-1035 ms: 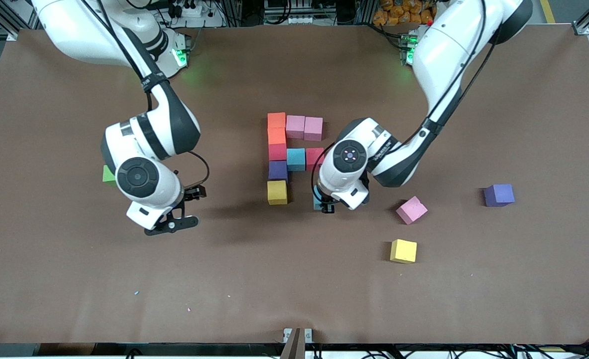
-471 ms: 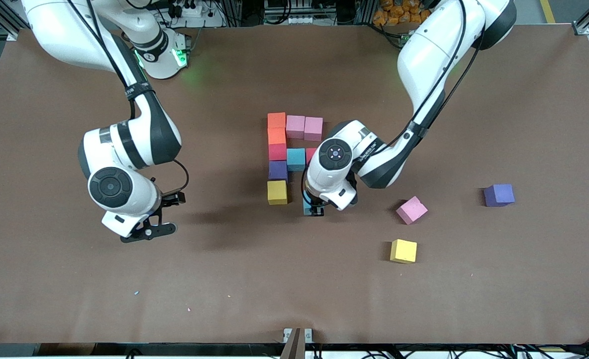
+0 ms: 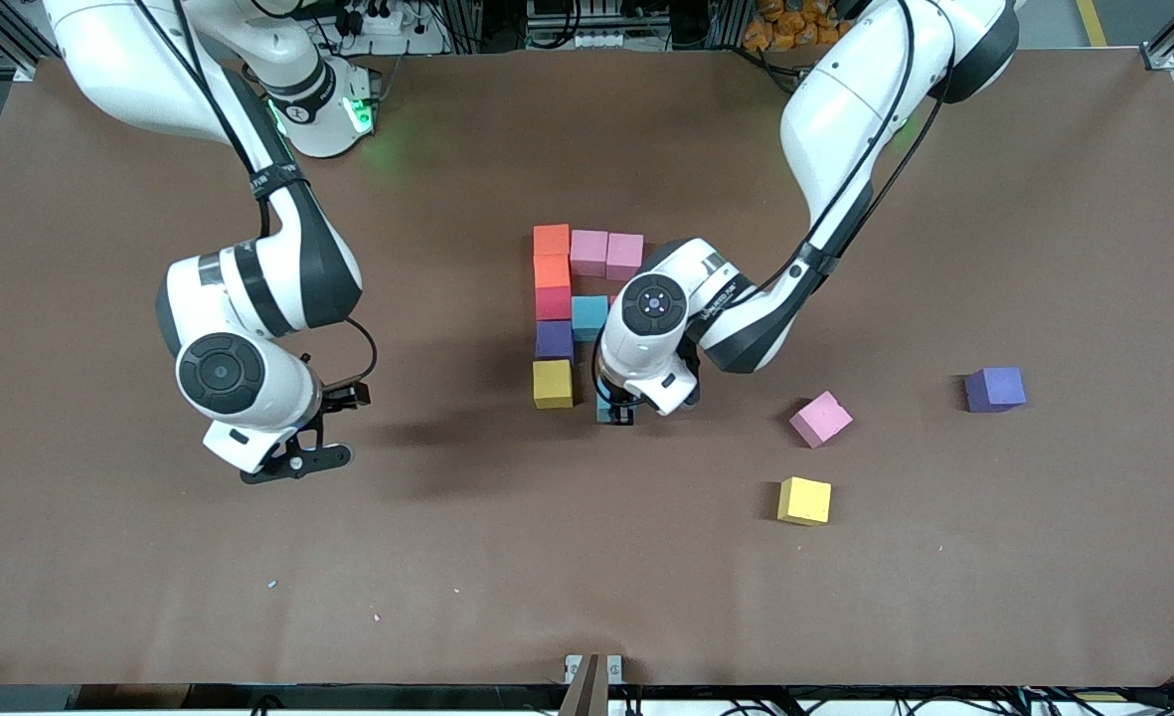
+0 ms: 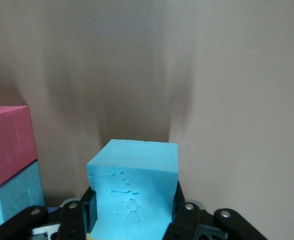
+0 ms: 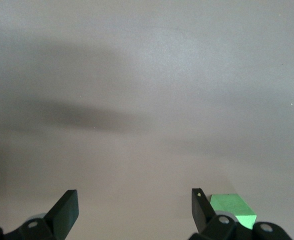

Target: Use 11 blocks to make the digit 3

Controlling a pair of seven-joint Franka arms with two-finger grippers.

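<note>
Pinching a light blue block (image 4: pixel 134 190) tight between the left gripper's (image 3: pixel 614 410) fingers. Hanging low over the table (image 3: pixel 587 577), just beside the yellow block (image 3: pixel 552 383) at the near end of the digit 3 (image 3: pixel 553 301). Closer to that yellow block than a moment ago, so probably about ready to set down in the last bar. Spread wide and holding nothing on the right gripper (image 3: pixel 298 462), pulled off toward the right arm's end, waiting near a green cube (image 5: pixel 232 207).
</note>
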